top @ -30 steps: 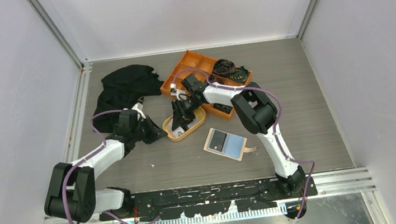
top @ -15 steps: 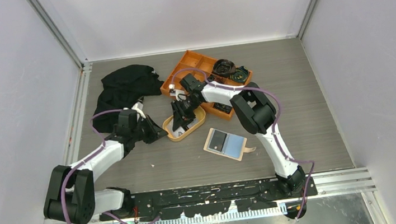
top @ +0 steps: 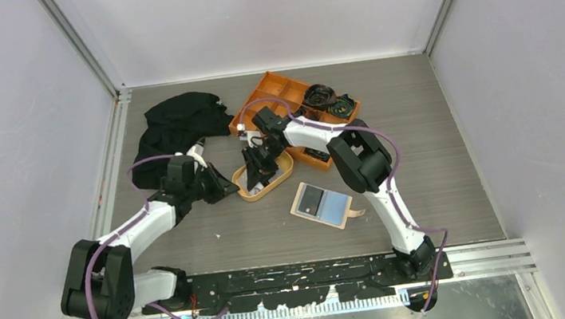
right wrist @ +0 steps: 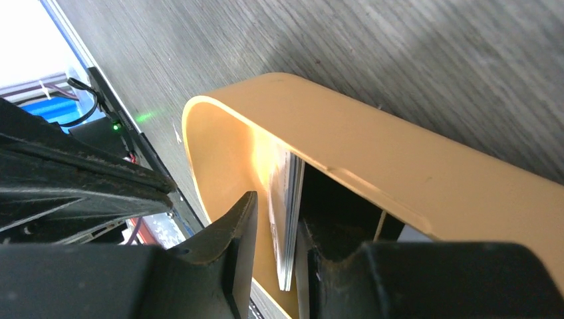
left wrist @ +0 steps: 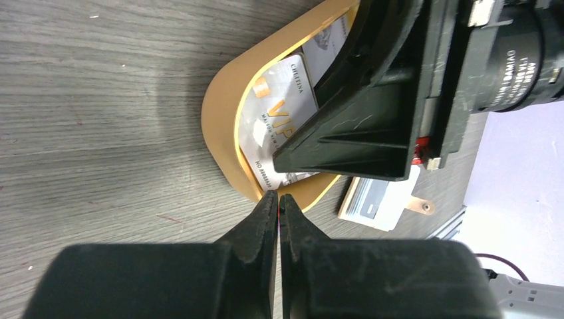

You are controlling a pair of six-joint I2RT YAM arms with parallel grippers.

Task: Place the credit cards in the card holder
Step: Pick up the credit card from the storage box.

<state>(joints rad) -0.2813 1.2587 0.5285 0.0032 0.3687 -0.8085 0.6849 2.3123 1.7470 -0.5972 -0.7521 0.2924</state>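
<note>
Fingers (right wrist: 229, 242) of the right gripper (right wrist: 276, 216) fill the right wrist view, parted around a thin stack of credit cards (right wrist: 287, 219) edge-on inside the oval dish (right wrist: 372, 166). The overhead camera hides this beneath the arm. From the left wrist comes what lies flat in that dish: a white card (left wrist: 276, 123) with orange VIP lettering, partly covered by the right gripper's black body. The same view shows the left gripper (left wrist: 278, 198) with its jaws pressed together on the dish's rim. Only the overhead view gives the layout. The card holder (top: 300, 203) lies open on the table (top: 440, 158), near the dish but apart from it, with a dark card (top: 312, 198) and a light blue card (top: 334, 203) on its inner face. Beyond the dish sit an orange divided tray (top: 277, 88) and a black cloth (top: 179, 123). The right arm reaches leftward, elbow raised and wrist angled down into the dish. The left arm stretches low toward the dish's left end.
</note>
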